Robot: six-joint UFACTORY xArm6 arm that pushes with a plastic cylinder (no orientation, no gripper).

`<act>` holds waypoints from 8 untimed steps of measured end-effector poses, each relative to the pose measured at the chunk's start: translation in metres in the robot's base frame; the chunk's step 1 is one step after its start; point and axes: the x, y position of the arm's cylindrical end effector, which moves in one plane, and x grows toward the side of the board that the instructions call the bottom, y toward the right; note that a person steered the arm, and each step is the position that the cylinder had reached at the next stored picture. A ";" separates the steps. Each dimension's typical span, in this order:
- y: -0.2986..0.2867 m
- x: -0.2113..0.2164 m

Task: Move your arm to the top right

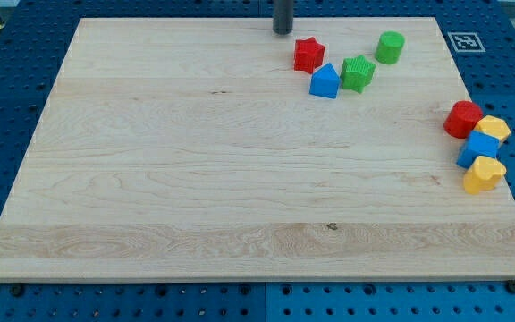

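Note:
My tip [282,31] rests near the top edge of the wooden board [150,179], a little right of the middle. A red star block [308,55] lies just below and to the right of the tip. Next to it are a blue block [325,81], a green star block [358,73] and a green cylinder [389,47]. At the board's right edge sit a red cylinder [462,119], a yellow block [493,129], a blue block [479,149] and a yellow heart block [484,174].
The board lies on a blue pegboard table [7,98]. A black-and-white marker tag [464,41] sits just off the board's top right corner.

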 end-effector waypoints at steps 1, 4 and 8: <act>0.022 0.027; 0.028 0.053; 0.158 -0.031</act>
